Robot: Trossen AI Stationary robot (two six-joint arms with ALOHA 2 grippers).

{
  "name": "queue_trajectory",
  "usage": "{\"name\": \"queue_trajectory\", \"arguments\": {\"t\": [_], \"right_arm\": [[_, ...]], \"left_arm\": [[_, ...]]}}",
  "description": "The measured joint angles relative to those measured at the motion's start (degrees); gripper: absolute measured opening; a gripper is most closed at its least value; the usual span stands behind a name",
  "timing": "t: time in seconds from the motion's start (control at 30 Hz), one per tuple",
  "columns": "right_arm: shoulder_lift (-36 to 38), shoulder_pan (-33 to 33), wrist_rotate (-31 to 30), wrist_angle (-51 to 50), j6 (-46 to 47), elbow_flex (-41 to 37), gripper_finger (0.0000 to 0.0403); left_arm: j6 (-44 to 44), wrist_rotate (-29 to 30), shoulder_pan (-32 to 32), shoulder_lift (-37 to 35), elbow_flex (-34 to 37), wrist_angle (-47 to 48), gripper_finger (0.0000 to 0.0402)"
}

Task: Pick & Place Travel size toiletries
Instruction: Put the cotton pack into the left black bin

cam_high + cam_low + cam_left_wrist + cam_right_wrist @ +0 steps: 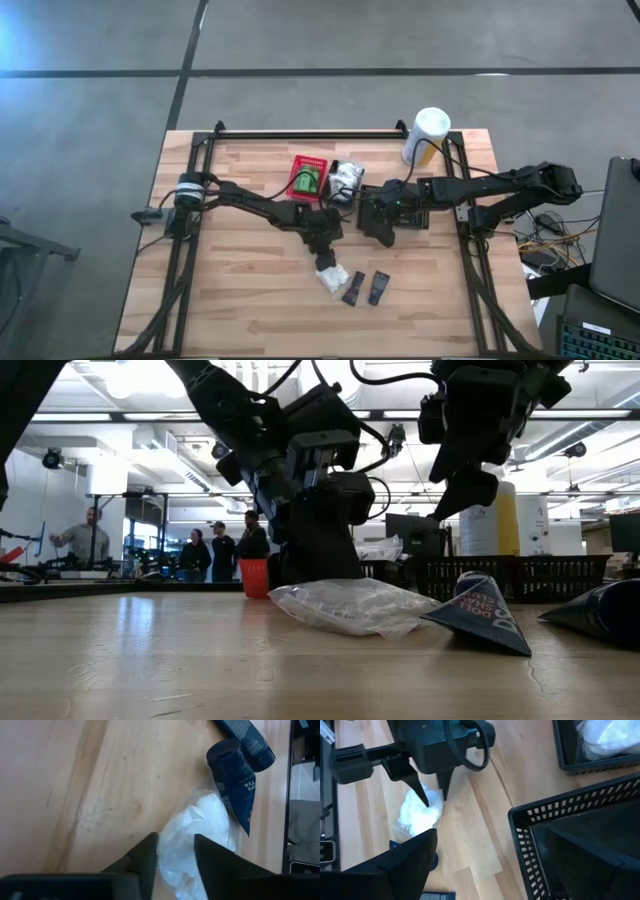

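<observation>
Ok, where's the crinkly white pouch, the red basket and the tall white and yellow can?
white pouch [192, 835], left wrist view, on its puffy white middle.
red basket [309, 172], high view, on the green packet side's red rim.
white-and-yellow canister [428, 132], high view, on its white top.

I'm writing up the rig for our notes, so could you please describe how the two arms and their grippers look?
Both arms are dark, nearly black, jointed links with black cables looping along them. The left gripper ends in two slim, pointed black fingers under a blocky black housing. The right gripper is likewise black and blocky. The left arm has a pale band near its base.
</observation>
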State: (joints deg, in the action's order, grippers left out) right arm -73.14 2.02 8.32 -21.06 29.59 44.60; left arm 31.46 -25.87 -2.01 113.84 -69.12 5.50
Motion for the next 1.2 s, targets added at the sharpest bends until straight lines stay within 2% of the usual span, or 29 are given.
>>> {"name": "queue_trajectory", "arguments": {"t": [0.3, 0.43, 0.53, 0.8, 1.07, 1.2], "right_arm": [[0.0, 0.0, -1.0, 0.0, -0.2, 0.0, 0.0364], [0.0, 0.0, -1.0, 0.2, -0.3, 0.0, 0.0364], [0.0, 0.0, -1.0, 0.4, -0.2, 0.0, 0.0364], [0.0, 0.0, -1.0, 1.6, -0.2, 0.1, 0.0364], [1.7, 0.1, -1.0, 7.0, -0.4, 0.2, 0.0364], [3.8, 0.6, -1.5, 7.1, -1.3, 0.2, 0.0364]], "left_arm": [[0.0, 0.1, -0.3, -0.5, -1.3, -0.5, 0.001], [0.3, 0.9, -1.3, -2.2, -2.4, 0.6, 0.0007], [0.2, 4.4, -2.4, -5.4, -2.3, 4.4, 0.0004], [2.2, 22.6, -7.0, -16.6, -1.7, 15.3, 0.0002], [7.8, 49.5, -13.3, -27.7, -1.6, 19.8, 0.0001], [12.1, 60.0, -15.3, -32.6, -1.1, 25.8, 0.0001]]}}
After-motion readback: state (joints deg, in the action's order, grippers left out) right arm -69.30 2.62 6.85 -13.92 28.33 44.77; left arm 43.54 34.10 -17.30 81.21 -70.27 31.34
